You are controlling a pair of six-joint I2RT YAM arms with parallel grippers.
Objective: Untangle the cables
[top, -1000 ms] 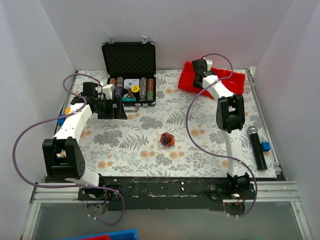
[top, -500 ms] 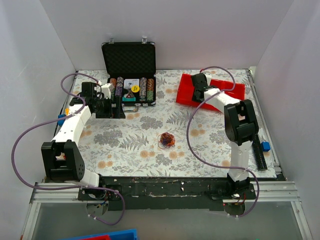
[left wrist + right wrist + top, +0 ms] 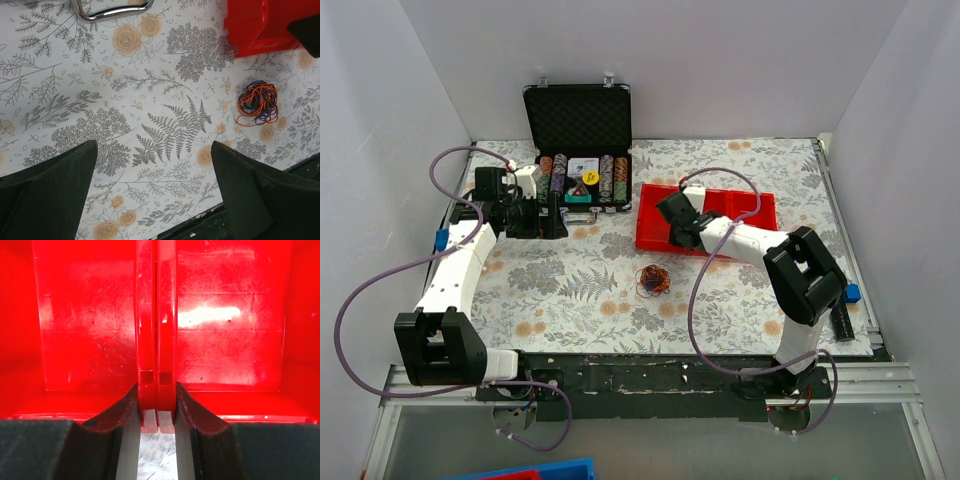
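right gripper (image 3: 157, 395) clamped on the red bin (image 3: 750, 210) divider has dragged it from the table (image 3: 610, 250) far-right corner toward centre — cables (image 3: 653, 281) untouched mid-table, left gripper (image 3: 154, 150) wide open, untangling not started

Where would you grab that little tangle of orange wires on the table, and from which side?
Probably from straight above, pinching a stray loop at the edge of the wires rather than the whole ball. The clump lies low and flat on the table, apart from everything else, with loose orange loops trailing off its rim. The left fingers stand open and free.
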